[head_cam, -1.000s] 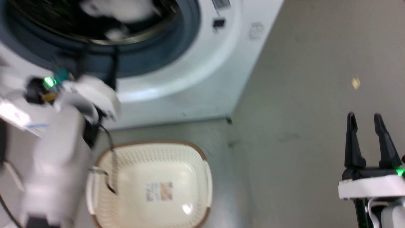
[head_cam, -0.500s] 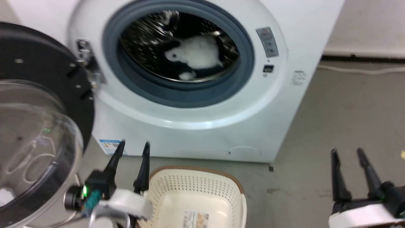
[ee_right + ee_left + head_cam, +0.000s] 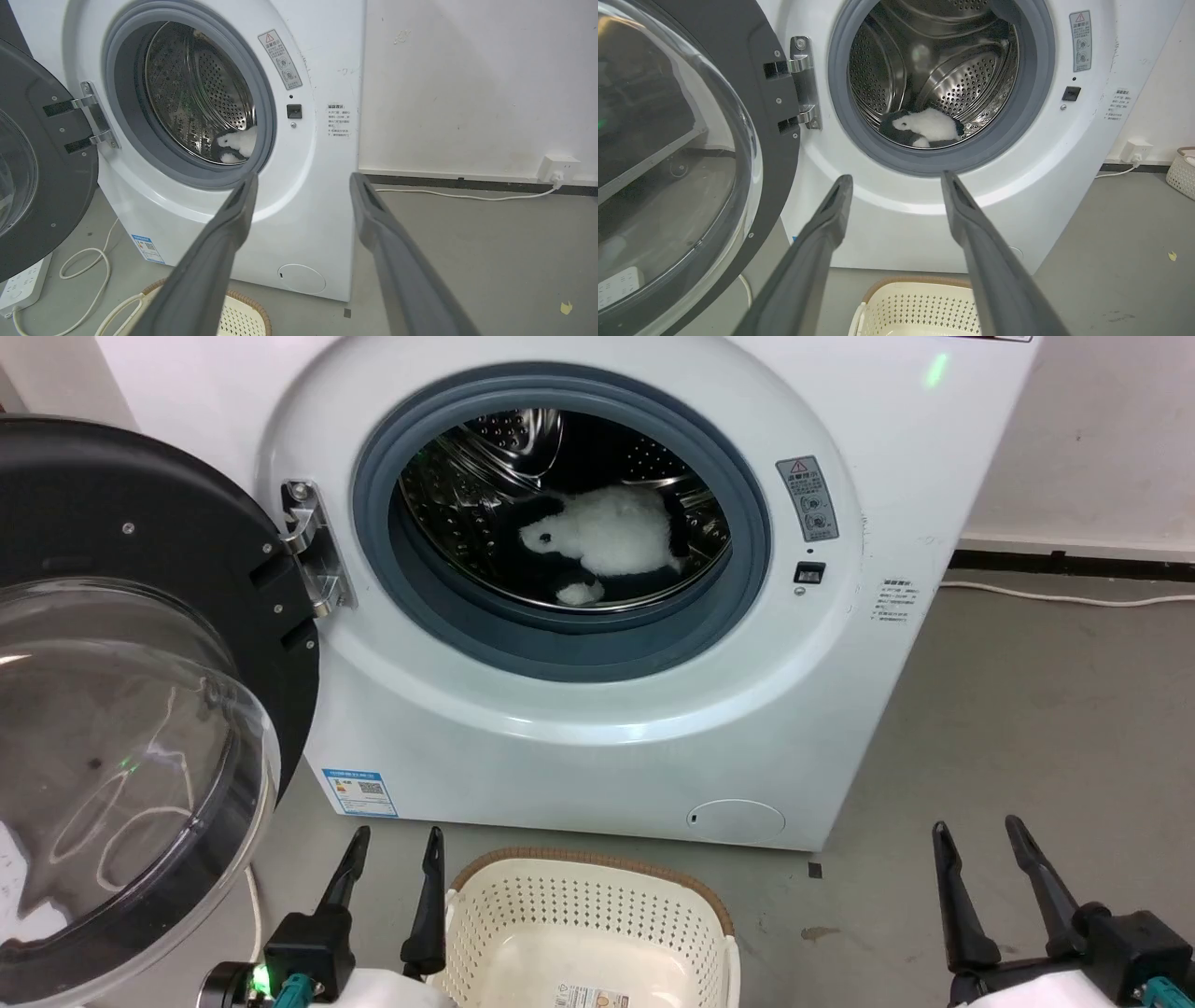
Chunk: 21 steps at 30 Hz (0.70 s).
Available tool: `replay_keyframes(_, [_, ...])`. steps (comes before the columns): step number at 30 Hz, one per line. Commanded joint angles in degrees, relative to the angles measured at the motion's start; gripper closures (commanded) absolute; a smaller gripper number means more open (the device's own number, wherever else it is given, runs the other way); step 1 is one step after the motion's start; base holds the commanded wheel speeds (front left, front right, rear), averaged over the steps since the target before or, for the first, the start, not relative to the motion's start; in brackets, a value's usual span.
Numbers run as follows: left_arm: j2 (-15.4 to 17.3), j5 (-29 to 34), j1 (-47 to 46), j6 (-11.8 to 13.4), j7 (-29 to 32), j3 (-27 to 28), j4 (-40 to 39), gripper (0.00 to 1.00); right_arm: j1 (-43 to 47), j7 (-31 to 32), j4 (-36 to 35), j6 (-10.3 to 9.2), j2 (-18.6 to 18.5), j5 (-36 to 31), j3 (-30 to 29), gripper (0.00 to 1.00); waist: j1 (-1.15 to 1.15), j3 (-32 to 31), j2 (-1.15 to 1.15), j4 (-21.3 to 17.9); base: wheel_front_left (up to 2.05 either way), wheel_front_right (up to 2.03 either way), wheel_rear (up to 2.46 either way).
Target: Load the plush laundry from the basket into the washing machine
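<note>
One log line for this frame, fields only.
plush laundry: inside washing machine; basket: empty; door: open; left gripper: open; right gripper: open

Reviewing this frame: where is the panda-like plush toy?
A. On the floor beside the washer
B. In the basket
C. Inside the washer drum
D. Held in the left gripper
C: the plush laundry lies on the bottom of the steel drum behind the open door, while the visible part of the basket holds no toy and the left gripper and right gripper are open and hold nothing.
</note>
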Motion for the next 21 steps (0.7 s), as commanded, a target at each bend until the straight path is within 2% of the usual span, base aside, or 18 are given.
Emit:
replay_keyframes(1, [-0.17, 0.38, 0.73, -0.09, -0.30, 0.26, -0.09, 0.00, 0.92, -0.20, 0.10, -0.04, 0.01, -0.25, 0.16, 0.00, 0.00, -0.03, 0.00, 0.03, 0.00, 0.00, 0.00])
replay_keyframes(7, [-0.86, 0.95, 0.62, -0.89, -0.30, 0.73, 0.39, 0.00, 0.80, -0.20, 0.18, -0.04, 0.01, -0.16, 0.50, 0.00, 0.00, 0.01, 0.00, 0.11, 0.00, 0.00, 0.00])
replay_keyframes(8, [-0.69, 0.58, -0.01, -0.83, 0.02, 0.49, 0.30, 1.00, 0.06, 0.01, 0.07, 0.00, 0.00, 0.02, 0.41, 1.00, 0.00, 0.00, 0.00, 0.12, 0.00, 0.00, 0.00])
replay_keyframes(21, [-0.73, 1.27, -0.05, -0.75, 1.26, 0.85, -0.47, 1.00, -0.25, 1.27, -0.31, 0.00, 0.00, -0.53, 0.60, 1.00, 0.00, 0.00, 0.00, 0.21, 0.00, 0.00, 0.00])
